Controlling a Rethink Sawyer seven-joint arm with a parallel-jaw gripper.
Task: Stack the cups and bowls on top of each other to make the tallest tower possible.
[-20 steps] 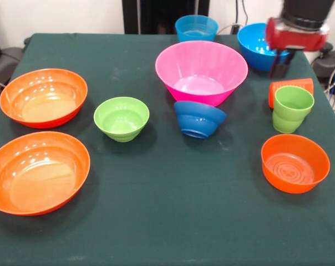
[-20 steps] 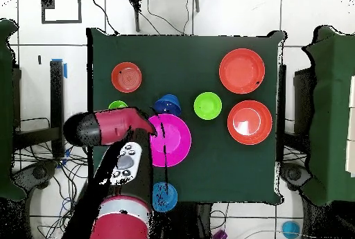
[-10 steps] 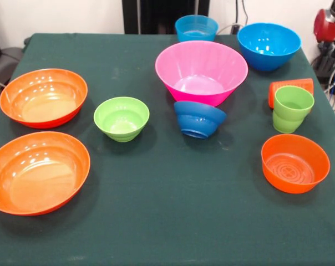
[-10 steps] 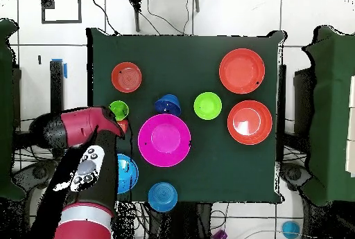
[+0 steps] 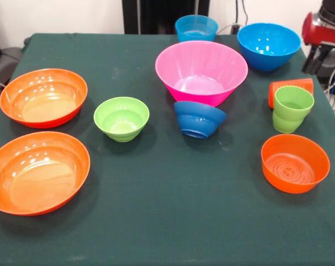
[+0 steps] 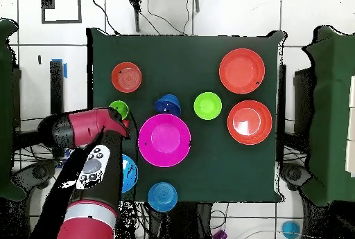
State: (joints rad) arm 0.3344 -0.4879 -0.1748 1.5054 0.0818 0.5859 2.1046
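The big pink bowl point(image 5: 202, 72) point(image 6: 164, 140) stands alone mid-table, with a small dark blue bowl point(image 5: 199, 118) tipped in front of it. Two wide orange bowls point(image 5: 44, 97) point(image 5: 39, 172) and a lime green bowl point(image 5: 121, 118) lie to the left. On the right, the lime green cup point(image 5: 292, 108) point(image 6: 118, 109) stands upright against the orange cup point(image 5: 291, 87), which lies on its side. A smaller orange bowl point(image 5: 295, 162) sits in front of them. Two sky blue bowls point(image 5: 196, 27) point(image 5: 268, 45) stand at the back. No tower shows. My gripper point(image 5: 313, 60) point(image 6: 125, 120) hangs just behind the cups, holding nothing visible.
The table point(image 5: 167, 221) is covered in dark green cloth. Its right edge runs close past the cups. In the overhead view my arm point(image 6: 83, 129) covers part of one sky blue bowl point(image 6: 129, 174). Cables lie off the table's right side.
My arm swung from above the right sky blue bowl out past the table's right edge, then came partway back toward the cups. No bowl or cup moved.
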